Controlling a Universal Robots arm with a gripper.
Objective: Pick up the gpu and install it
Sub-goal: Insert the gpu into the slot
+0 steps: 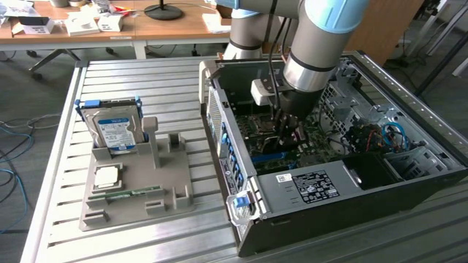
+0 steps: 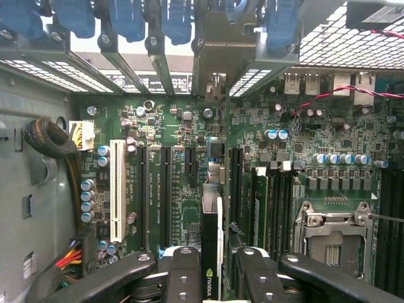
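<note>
I see one gripper (image 2: 213, 260) inside the open computer case (image 1: 307, 219), closed on one gpu (image 2: 212, 230) held edge-on over the motherboard (image 2: 158, 126) slots in wrist view, one hard drive (image 1: 111, 129) standing at exterior view's left

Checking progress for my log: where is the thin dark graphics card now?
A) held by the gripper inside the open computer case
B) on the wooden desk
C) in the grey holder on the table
A: the thin dark graphics card sits edge-on in the black gripper, over the green motherboard.
</note>
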